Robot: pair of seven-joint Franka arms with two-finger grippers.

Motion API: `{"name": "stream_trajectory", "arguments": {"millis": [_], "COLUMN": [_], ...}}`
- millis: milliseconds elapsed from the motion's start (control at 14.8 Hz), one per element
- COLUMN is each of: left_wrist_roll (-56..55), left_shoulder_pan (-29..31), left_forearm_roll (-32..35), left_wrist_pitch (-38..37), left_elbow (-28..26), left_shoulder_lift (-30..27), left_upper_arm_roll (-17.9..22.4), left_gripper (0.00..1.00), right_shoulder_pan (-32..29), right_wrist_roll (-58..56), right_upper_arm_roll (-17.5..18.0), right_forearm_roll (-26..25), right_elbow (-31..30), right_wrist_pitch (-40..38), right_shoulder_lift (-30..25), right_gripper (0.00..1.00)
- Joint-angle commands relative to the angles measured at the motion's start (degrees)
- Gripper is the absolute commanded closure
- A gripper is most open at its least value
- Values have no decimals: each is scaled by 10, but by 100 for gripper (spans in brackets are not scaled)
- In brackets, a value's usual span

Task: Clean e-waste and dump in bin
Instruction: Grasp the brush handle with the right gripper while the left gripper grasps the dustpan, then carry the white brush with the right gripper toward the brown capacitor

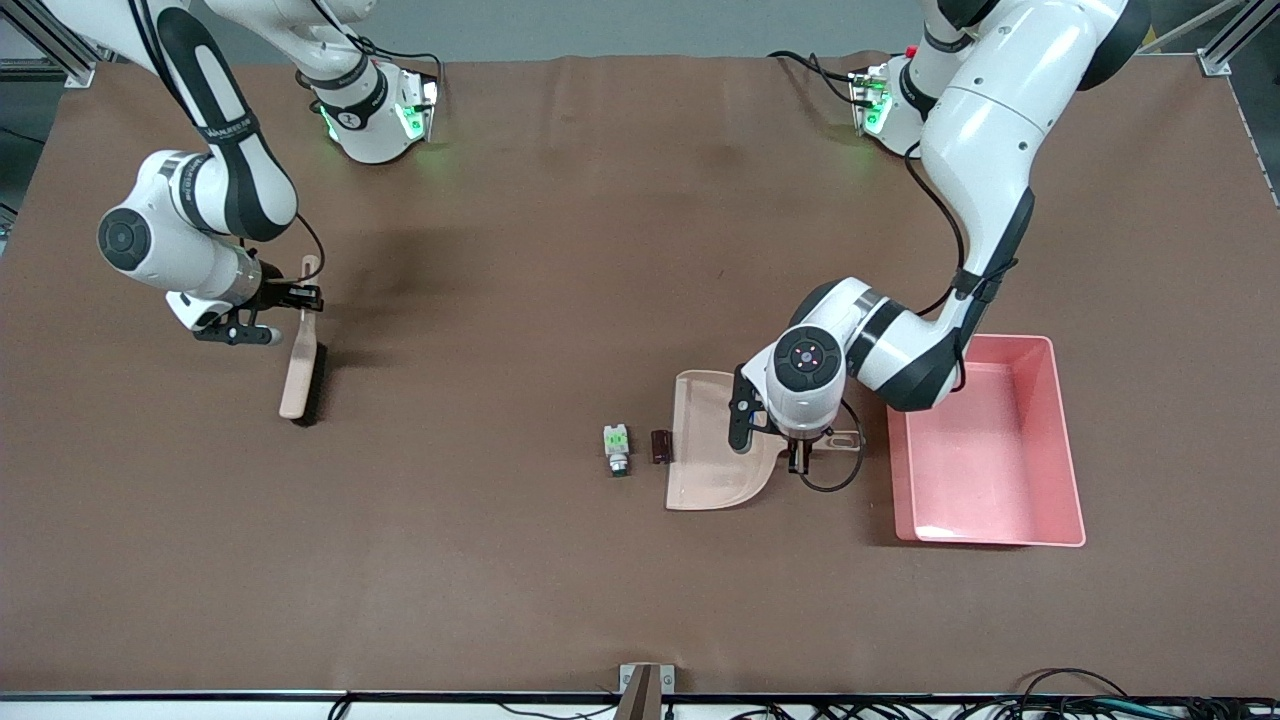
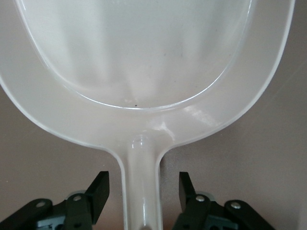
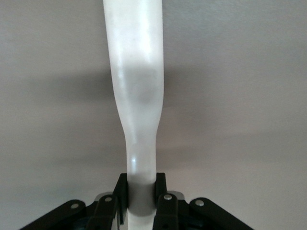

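The e-waste lies on the table beside the open lip of the beige dustpan (image 1: 715,450): a white block with a green face (image 1: 617,448) and a dark reddish-brown piece (image 1: 659,445), which is right at the lip. My left gripper (image 1: 812,447) is open and straddles the dustpan's handle (image 2: 141,191); its fingers (image 2: 100,187) stand clear of the handle on both sides. My right gripper (image 1: 300,297) is shut on the handle (image 3: 136,96) of the beige black-bristled brush (image 1: 300,365), toward the right arm's end of the table. The pink bin (image 1: 1065,440) stands beside the dustpan's handle end.
The dustpan's inside (image 2: 144,62) holds nothing. The left arm's elbow hangs over the bin's corner farthest from the front camera (image 1: 930,360). Bare brown table lies between the brush and the e-waste.
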Motion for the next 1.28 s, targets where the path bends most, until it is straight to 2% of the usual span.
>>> {"name": "stream_trajectory", "arguments": {"millis": [0, 338, 473, 608, 1014, 1216], "left_wrist_roll": [5, 4, 3, 2, 2, -16], "left_shoulder_pan": [-3, -3, -3, -3, -3, -3], "left_forearm_roll": [15, 22, 23, 22, 21, 23], "left_wrist_pitch": [0, 0, 0, -1, -18, -35], "left_elbow": [13, 13, 13, 13, 11, 12], "left_shoulder_lift": [10, 10, 10, 10, 4, 3], "left_upper_arm_roll": [2, 1, 1, 1, 1, 1], "left_gripper": [40, 59, 67, 74, 84, 90], "right_shoulder_pan": [36, 83, 138, 160, 291, 342], "right_wrist_roll": [24, 68, 130, 159, 287, 348], "right_upper_arm_roll": [0, 1, 1, 1, 1, 1], "right_forearm_roll": [9, 10, 10, 12, 90, 147], "right_elbow": [66, 108, 122, 144, 231, 325], "right_wrist_pitch": [-72, -92, -82, -75, -77, -81], "right_shoulder_lift": [-9, -10, -10, 0, 93, 175], "right_gripper": [100, 100, 100, 100, 100, 100]}}
